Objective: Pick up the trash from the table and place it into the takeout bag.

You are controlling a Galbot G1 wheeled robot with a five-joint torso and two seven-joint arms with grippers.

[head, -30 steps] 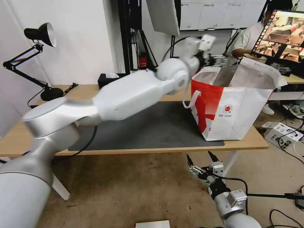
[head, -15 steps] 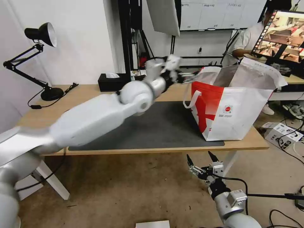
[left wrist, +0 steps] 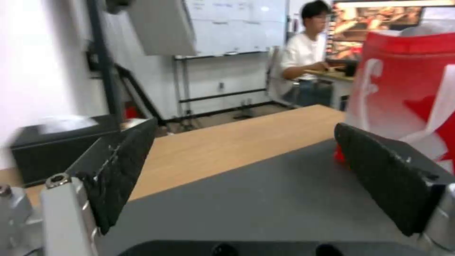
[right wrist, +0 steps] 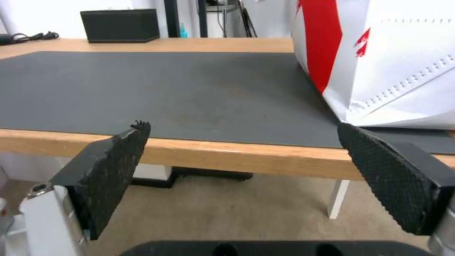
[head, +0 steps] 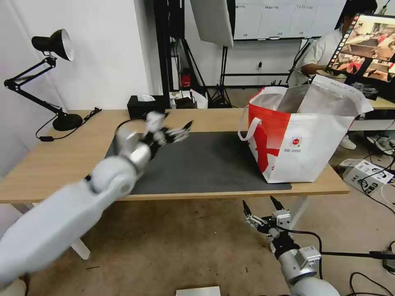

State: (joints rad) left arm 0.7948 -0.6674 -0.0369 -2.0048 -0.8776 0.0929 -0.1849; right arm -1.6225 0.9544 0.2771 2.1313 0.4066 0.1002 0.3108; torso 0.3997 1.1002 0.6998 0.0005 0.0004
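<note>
Left gripper (head: 181, 130) hovers with fingers apart over the dark mat (head: 205, 164), well left of the takeout bag (head: 300, 135).

A black desk lamp (head: 52, 45) stands at the surface's far left corner, its cord (head: 88, 117) trailing beside it. A black tissue box (head: 142, 104) sits along the back edge. White cartons (head: 367, 174) lie on the floor (head: 173, 246).

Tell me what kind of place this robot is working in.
Likely a robotics lab or office: a whiteboard on the back wall, a light stand, floor cables, and a large monitor near the table.
</note>
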